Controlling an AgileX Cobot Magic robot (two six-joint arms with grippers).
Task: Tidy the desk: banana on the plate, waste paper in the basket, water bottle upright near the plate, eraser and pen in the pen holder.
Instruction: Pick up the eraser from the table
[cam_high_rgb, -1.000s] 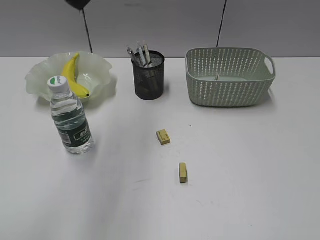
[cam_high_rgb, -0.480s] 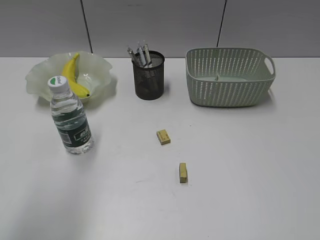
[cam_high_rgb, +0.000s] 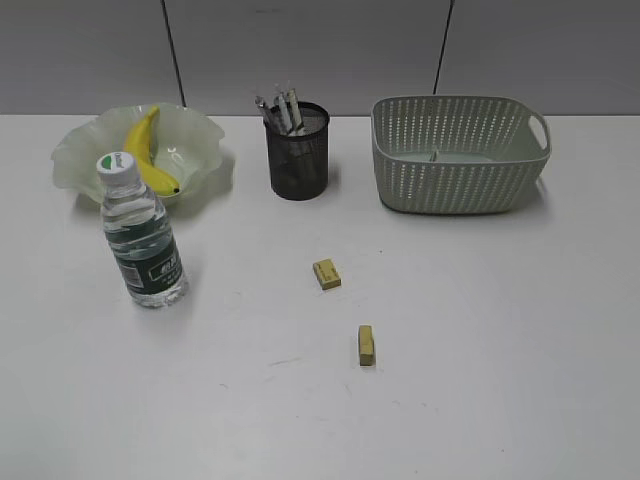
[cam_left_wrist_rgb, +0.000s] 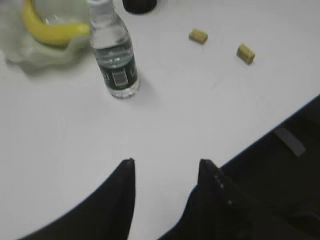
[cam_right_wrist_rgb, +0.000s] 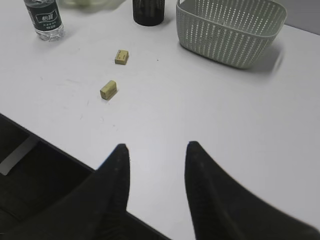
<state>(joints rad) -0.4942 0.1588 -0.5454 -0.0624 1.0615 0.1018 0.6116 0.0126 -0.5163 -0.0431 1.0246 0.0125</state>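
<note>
The banana (cam_high_rgb: 140, 150) lies in the pale-green plate (cam_high_rgb: 75, 160) at the back left. Just in front of the plate the water bottle (cam_high_rgb: 140, 235) stands upright. Pens (cam_high_rgb: 285, 108) stick out of the black mesh pen holder (cam_high_rgb: 298, 155). Two yellow erasers (cam_high_rgb: 327, 273) (cam_high_rgb: 366, 344) lie on the desk (cam_high_rgb: 500, 330) in the middle. The waste paper is hidden from me. My left gripper (cam_left_wrist_rgb: 166, 162) hangs open and empty over the desk's front edge, well short of the bottle (cam_left_wrist_rgb: 114, 55). My right gripper (cam_right_wrist_rgb: 156, 145) is also open and empty, near the front edge.
The sage-green basket (cam_high_rgb: 455, 150) stands at the back right, also seen in the right wrist view (cam_right_wrist_rgb: 230, 30). The desk's front edge (cam_left_wrist_rgb: 280, 120) drops to a dark floor. Neither arm shows in the exterior view.
A dark piece of arm at the top left of the exterior view has gone out of the frame. The objects on the desk have not moved.
</note>
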